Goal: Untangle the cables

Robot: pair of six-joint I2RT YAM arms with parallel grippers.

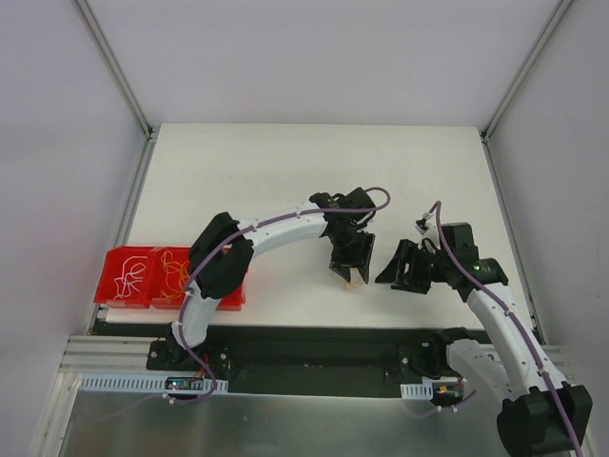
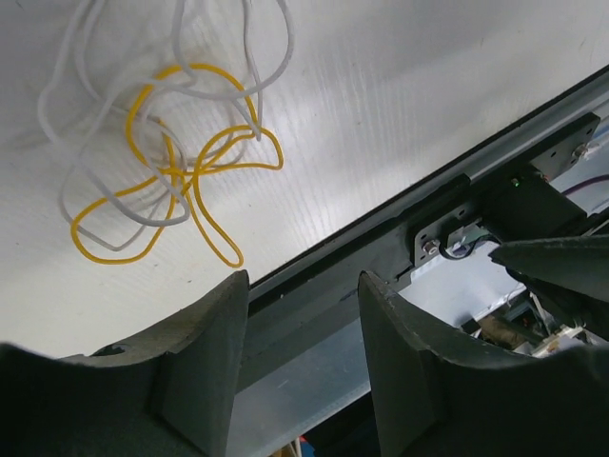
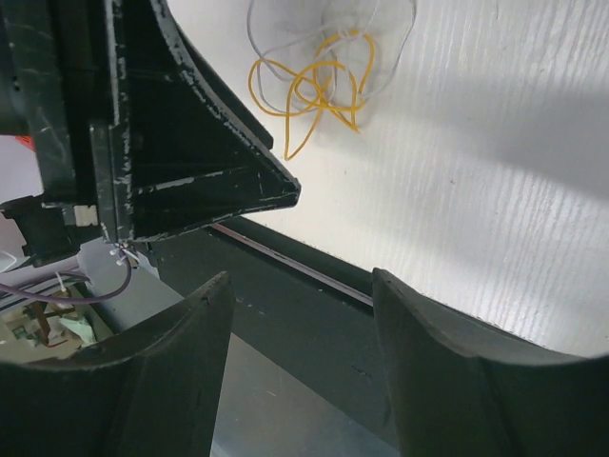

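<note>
The cables are a small tangle of yellow loops (image 2: 181,171) and whitish strands (image 2: 43,100) lying on the white table. From above only a scrap of the tangle (image 1: 354,279) shows under my left gripper (image 1: 348,271). In the left wrist view my left gripper (image 2: 304,286) hangs over the table's front edge, below the tangle, with a gap between its fingers and nothing in it. My right gripper (image 3: 304,286) is open and empty too, just right of the left one (image 1: 392,271). It looks past the left gripper's finger (image 3: 190,162) at the tangle (image 3: 319,86).
Three red bins (image 1: 107,286) stand at the table's front left; one holds whitish strands (image 1: 128,276), another orange ones (image 1: 171,276). A dark rail (image 2: 381,248) runs along the near table edge. Grey walls close in the white table (image 1: 285,171).
</note>
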